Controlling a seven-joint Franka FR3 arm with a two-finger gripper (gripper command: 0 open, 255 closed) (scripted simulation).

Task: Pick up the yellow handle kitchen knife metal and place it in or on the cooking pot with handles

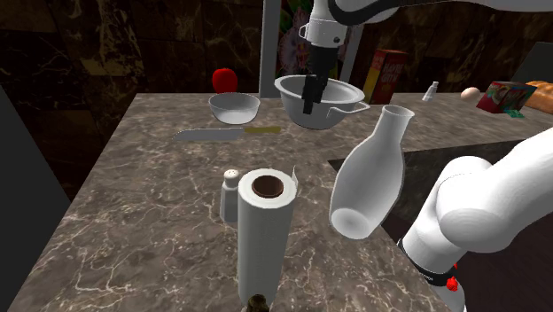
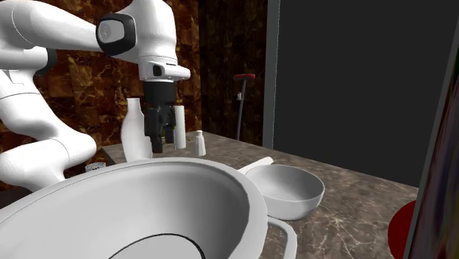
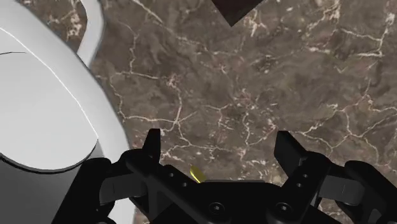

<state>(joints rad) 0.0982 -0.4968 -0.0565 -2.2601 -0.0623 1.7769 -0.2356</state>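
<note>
The knife (image 1: pixel 227 134) lies flat on the marble counter, its grey blade toward the shoulder view's left and its yellowish handle (image 1: pixel 262 130) toward the pot. The grey cooking pot (image 1: pixel 332 105) with side handles stands just beyond it and looms large in the second exterior view (image 2: pixel 147 213). My black gripper (image 1: pixel 311 96) hangs above the counter by the pot's near rim, open and empty (image 2: pixel 166 134). In the wrist view the fingers (image 3: pixel 219 149) stand apart over bare marble, with the pot's wall (image 3: pixel 44 108) beside them. A yellow tip of the handle (image 3: pixel 196 173) peeks out by the hand.
A small grey bowl (image 1: pixel 234 108) and a red apple (image 1: pixel 224 80) sit beyond the knife's blade. Nearer the stand are a paper towel roll (image 1: pixel 264 232), a small shaker (image 1: pixel 230 190) and an upright white vase (image 1: pixel 370 175). Boxes and food stand at the back right.
</note>
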